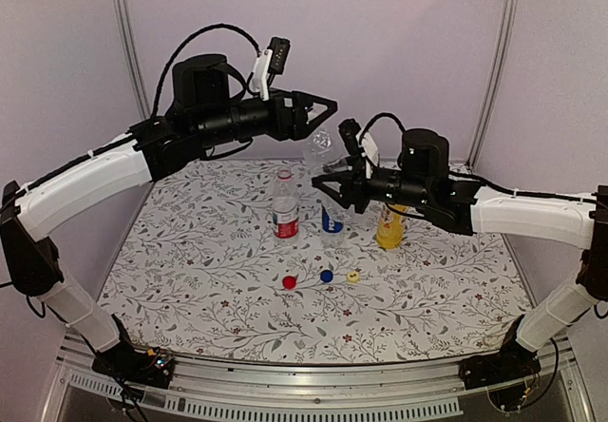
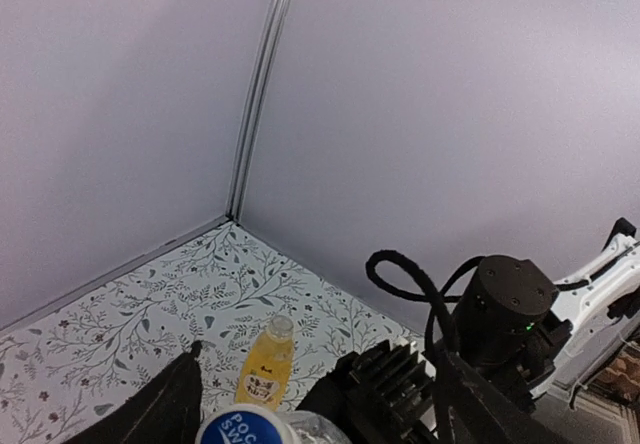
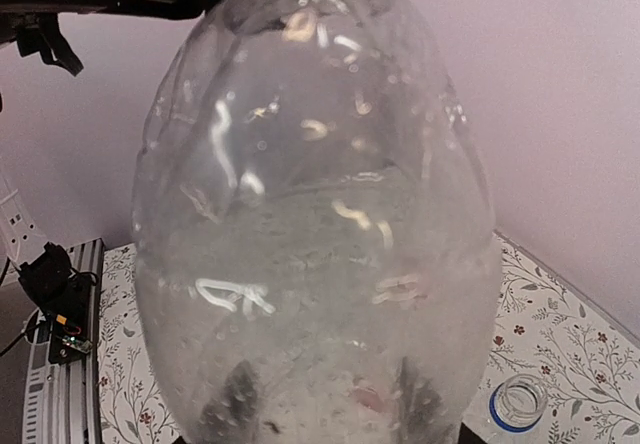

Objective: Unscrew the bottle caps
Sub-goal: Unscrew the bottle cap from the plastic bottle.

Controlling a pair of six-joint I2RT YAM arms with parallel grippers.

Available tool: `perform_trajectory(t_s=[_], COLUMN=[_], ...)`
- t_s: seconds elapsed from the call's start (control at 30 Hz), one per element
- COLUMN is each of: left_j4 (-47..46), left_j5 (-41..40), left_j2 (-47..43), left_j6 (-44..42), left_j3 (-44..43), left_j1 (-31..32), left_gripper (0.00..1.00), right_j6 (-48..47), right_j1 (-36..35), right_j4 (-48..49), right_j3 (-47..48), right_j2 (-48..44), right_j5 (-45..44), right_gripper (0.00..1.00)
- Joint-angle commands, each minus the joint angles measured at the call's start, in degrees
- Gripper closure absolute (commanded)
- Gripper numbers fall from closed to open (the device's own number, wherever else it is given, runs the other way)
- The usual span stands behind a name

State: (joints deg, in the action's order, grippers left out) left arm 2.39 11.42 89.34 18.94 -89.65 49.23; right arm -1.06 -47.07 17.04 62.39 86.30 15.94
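Note:
My right gripper (image 1: 328, 180) is shut on the plain clear bottle (image 1: 320, 146) and holds it in the air above the table's middle. The bottle fills the right wrist view (image 3: 315, 214), and my fingers (image 3: 232, 404) show dimly through it. My left gripper (image 1: 318, 118) is open just above it. In the left wrist view its blue lettered cap (image 2: 245, 429) sits between the spread fingers (image 2: 170, 404). The red-white label bottle (image 1: 285, 205), the blue label bottle (image 1: 332, 218) and the yellow bottle (image 1: 389, 227) stand uncapped on the table.
A red cap (image 1: 289, 281), a blue cap (image 1: 326, 276) and a yellow cap (image 1: 352, 276) lie in a row on the floral mat (image 1: 190, 279) in front of the bottles. Purple walls enclose the back and sides. The right arm's wrist motor (image 2: 505, 304) is close to my left gripper.

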Motion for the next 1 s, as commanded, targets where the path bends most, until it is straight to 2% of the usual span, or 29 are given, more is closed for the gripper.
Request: perform_trajectory(t_s=[0.0, 0.07, 0.2, 0.3, 0.5, 0.6, 0.7, 0.83, 0.97], left_j4=[-1.48, -1.48, -6.19, -9.73, -16.21, -18.29, -20.06, -19.96, -19.39], left_j5=[6.86, 10.54, 21.51, 28.91, 38.36, 43.10, 45.65, 45.71, 45.44], left_j2=[-2.91, -3.80, -5.22, -5.64, -4.63, -3.55, -3.30, -2.81, -1.92], left_j6=[-2.65, -3.86, -5.10, -5.14, -2.85, -1.24, -0.44, -0.72, -0.98], left_j3=[1.14, 1.76, 3.62, 4.90, 6.84, 7.32, 8.17, 8.67, 8.64], left_j1=[-1.33, -2.47, -4.84, -6.05, -8.58, -9.14, -9.06, -8.67, -8.37], left_gripper=[0.16, 0.10, 0.10, 0.15, 0.28, 0.34, 0.35, 0.36, 0.42], right_j6=[2.88, 2.99, 2.41, 2.76, 5.80, 6.45, 6.73, 7.27, 7.89], right_j1=[1.78, 2.29, 2.87, 3.56, 4.34, 4.35, 4.35, 4.35, 4.35], right_j4=[1.24, 1.50, 1.49, 2.36, 8.19, 8.27, 8.06, 8.06, 8.11], right_j3=[-2.38, -2.82, -2.74, -1.97, -1.51, -0.74, -0.39, 0.16, 0.59], right_j2=[-2.37, -3.01, -3.35, -2.48, 0.38, 1.29, 1.12, 1.06, 1.27], right_j5=[7.33, 12.06, 21.06, 27.70, 40.39, 41.55, 41.58, 41.77, 42.06], right_gripper=[0.63, 0.63, 0.60, 0.58, 0.58, 0.58, 0.58, 0.58, 0.58])
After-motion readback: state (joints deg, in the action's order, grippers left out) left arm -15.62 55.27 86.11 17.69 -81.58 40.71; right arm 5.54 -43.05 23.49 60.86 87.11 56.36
